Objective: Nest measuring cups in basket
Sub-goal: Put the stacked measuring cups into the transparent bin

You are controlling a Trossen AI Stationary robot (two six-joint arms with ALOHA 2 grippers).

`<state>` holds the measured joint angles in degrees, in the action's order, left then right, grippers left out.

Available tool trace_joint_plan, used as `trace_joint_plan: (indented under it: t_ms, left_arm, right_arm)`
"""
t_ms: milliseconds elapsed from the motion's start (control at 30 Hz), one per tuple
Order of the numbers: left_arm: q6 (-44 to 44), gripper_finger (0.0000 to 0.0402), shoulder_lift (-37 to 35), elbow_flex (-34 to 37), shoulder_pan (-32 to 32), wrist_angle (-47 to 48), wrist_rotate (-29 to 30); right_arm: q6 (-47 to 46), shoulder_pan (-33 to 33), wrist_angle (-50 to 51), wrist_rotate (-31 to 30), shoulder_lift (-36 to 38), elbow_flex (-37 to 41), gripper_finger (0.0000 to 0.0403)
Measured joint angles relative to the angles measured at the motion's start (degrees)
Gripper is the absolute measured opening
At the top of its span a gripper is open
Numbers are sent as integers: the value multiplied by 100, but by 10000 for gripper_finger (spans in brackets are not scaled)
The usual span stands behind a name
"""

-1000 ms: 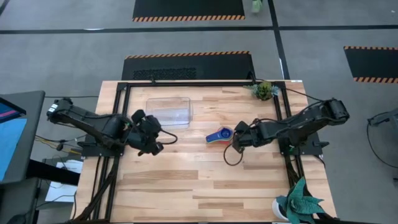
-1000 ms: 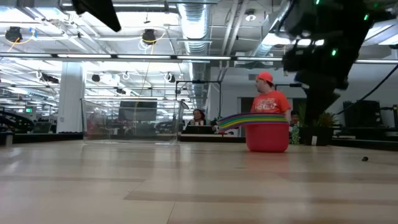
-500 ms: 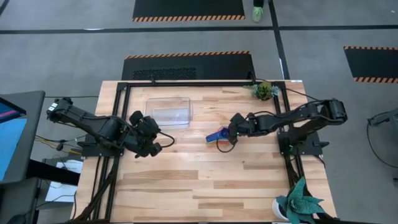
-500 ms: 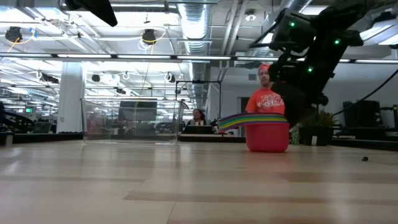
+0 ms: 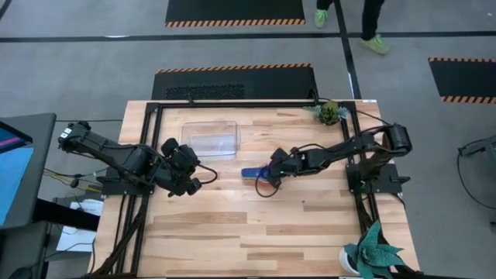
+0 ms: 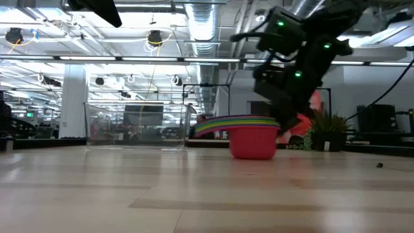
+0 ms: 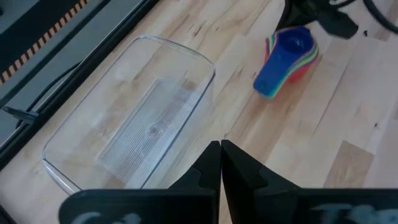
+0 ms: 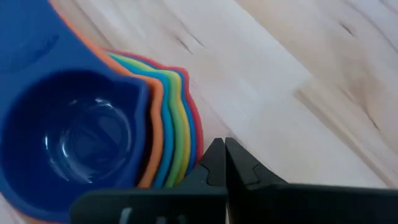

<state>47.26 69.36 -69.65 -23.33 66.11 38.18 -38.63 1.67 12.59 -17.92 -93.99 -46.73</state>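
Note:
The measuring cups [image 5: 254, 173] sit nested in one stack on the wood table, a blue one on top and a red one [image 6: 253, 144] at the bottom, with their handles [image 5: 248, 173] pointing toward the table's left. My right gripper [image 8: 221, 148] is shut and stands right beside the stack's right side. The basket [image 5: 211, 138], a clear bin, rests on its base at the far left of centre, with nothing in it [image 7: 134, 118]. My left gripper [image 7: 221, 147] hangs shut above the table near the basket's near side. My right gripper's shut fingertips [image 8: 214, 152] meet the outer rims of the nested cups [image 8: 198, 140] on the side away from the handles. The fingers slant down from the table's right. The stack stands upright with the red cup's bottom on the table.
A small potted plant [image 5: 331, 113] stands at the far right corner and a larger one [image 5: 373, 252] at the near right edge. Black frame rails [image 5: 155, 155] run along both sides. A cable loop [image 5: 267, 190] hangs below my right wrist. Bare wood lies toward the near edge.
My right gripper has come down and gone toward the table's left edge, tipping further downward, and stayed shut. The stack of cups has slid along the table toward the left, nearer the basket, still upright and nested.

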Motion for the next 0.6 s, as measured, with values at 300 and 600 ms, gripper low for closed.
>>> trace_joint_plan:
  t_ms: [300, 600]
  left_arm:
    - [-1, 0, 0, 0, 0, 0, -7]
    - [-106, 0, 0, 0, 0, 0, -31]
  right_arm:
    - [165, 199, 5, 0, -960, -1206, 7]
    - [161, 449, 9, -15, -1654, -2331, 7]
